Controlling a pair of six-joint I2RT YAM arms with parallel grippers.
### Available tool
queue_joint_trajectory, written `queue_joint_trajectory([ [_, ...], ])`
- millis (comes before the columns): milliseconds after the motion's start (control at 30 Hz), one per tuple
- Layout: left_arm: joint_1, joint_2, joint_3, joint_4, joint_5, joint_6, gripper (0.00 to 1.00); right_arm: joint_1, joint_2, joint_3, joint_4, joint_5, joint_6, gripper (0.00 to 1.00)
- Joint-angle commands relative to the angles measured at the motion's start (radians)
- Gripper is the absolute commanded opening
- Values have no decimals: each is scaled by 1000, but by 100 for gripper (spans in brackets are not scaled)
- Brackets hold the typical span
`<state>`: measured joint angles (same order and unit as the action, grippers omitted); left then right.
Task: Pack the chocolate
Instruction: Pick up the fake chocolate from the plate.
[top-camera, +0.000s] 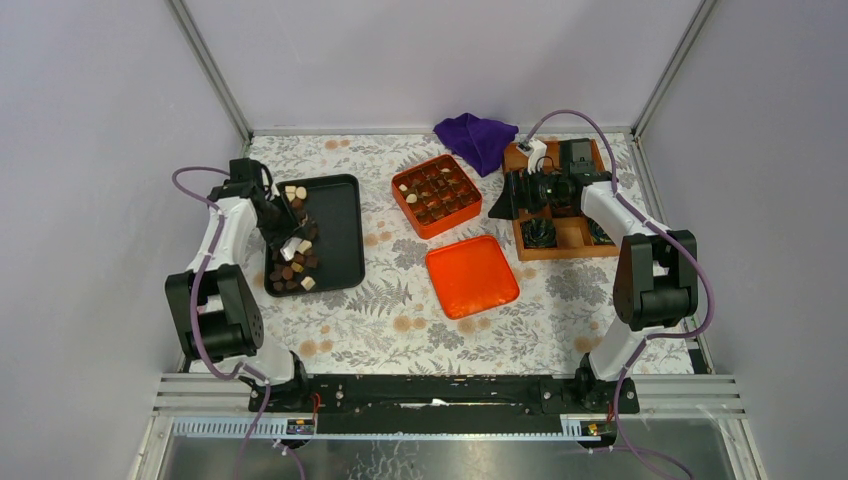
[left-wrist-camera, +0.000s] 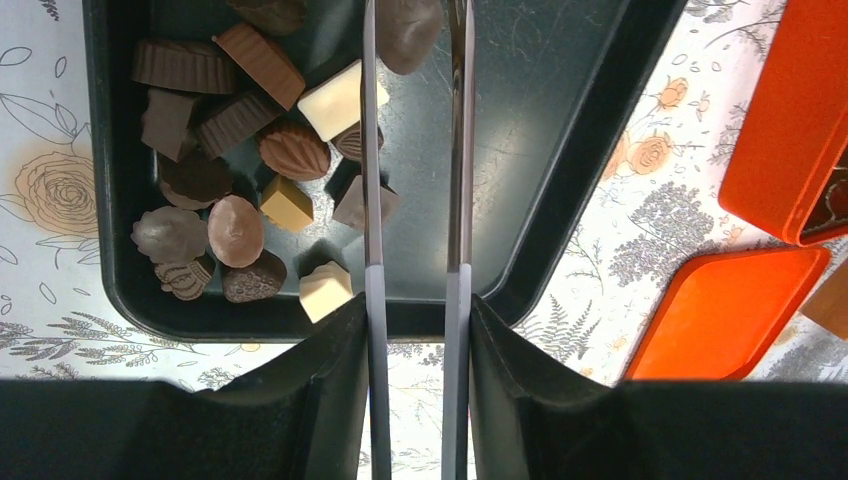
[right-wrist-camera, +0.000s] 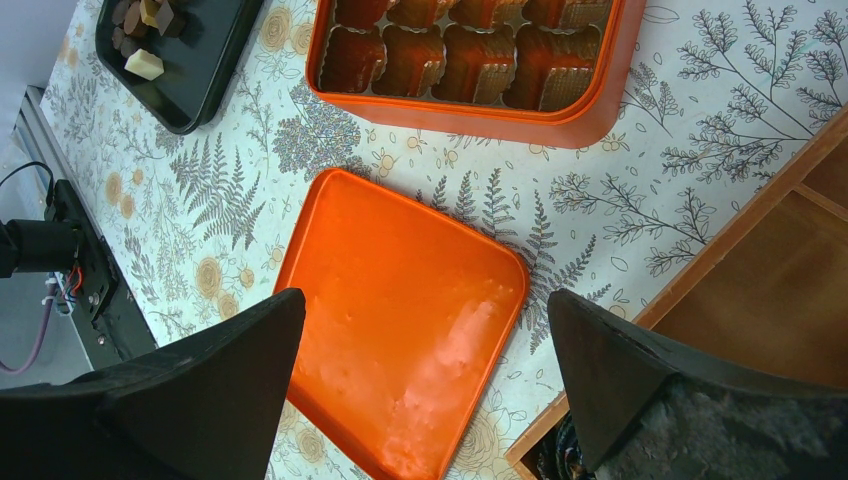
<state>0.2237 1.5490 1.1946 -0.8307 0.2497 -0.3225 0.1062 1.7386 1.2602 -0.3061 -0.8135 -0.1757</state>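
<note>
Two pairs: right fingers (top-camera: 497, 207) gape wide and empty; left fingers (top-camera: 291, 244) flank a brown chocolate (left-wrist-camera: 405, 35), grip unclear.

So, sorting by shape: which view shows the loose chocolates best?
Left wrist: the chocolates sit close up, shapes and colours clear. Top external shows them tiny, partly behind the left arm; right wrist catches only a few in its corner.

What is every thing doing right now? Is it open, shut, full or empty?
Orange box: open, partly filled.
Orange lid: off, lying flat beside it.
Black tray: holding loose chocolates.
Left end effector: narrowly open around one brown chocolate.
Right end effector: wide open, empty.
Purple cloth: crumpled.
</note>
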Motion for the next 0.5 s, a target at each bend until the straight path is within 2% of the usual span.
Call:
queue_joint_trajectory([
  [0, -6, -56, 9, 54, 50, 0, 11, -3, 10, 43, 2, -27, -10, 100],
  [300, -6, -126, -49, 114, 136, 2, 7, -3, 9, 42, 0, -36, -10, 100],
  [467, -8, -178, -99, 183, 236, -7, 6, -3, 9, 42, 0, -41, -11, 100],
])
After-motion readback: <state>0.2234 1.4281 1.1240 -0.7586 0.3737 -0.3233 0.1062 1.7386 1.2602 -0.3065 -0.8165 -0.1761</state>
